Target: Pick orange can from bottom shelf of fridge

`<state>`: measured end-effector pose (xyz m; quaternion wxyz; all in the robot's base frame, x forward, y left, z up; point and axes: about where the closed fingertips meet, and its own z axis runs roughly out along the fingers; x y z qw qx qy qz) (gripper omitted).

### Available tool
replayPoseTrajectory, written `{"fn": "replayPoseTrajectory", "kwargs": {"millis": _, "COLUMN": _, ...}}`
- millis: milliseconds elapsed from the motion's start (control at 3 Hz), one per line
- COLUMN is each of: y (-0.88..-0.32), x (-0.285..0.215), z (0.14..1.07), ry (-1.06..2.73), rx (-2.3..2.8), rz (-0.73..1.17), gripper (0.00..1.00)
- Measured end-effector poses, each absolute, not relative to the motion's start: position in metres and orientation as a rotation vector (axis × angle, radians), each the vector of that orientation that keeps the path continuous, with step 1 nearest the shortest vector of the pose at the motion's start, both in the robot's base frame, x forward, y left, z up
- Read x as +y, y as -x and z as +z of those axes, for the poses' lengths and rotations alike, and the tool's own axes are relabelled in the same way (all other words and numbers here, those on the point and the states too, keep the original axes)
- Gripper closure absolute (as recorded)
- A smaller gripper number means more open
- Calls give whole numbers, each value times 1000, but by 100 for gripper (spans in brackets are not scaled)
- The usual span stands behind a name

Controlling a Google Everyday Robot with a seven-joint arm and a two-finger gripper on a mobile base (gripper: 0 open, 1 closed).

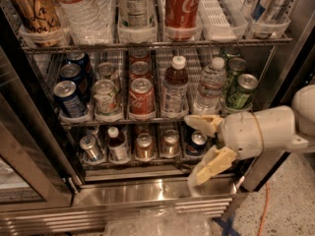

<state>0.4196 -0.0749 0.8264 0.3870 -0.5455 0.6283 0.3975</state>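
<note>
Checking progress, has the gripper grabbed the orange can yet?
No, the gripper is open at the right end of the bottom shelf, apart from the orange can.

On the middle rack (123,122), left to right: blue cans (66,96), a pale can (106,95), red Coca-Cola cans (141,95), a dark bottle (174,90) with a white cap, a water bottle (209,85), and green cans (241,90). On the upper rack (157,46): a copper-coloured can (32,9), a clear bottle (81,9), a tall Coca-Cola can (182,4). An orange cable (266,205) lies on the speckled floor (295,195). The pincer (193,150), fingers spread, sits lower right, below the water bottle.
</note>
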Motion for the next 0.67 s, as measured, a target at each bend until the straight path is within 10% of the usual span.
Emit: {"fn": "replayPoseTrajectory", "kwargs": {"millis": 667, "y": -382, "x": -46, "z": 770, "ry": 1252, "rx": 1410, "rz": 1148, "gripper": 0}}
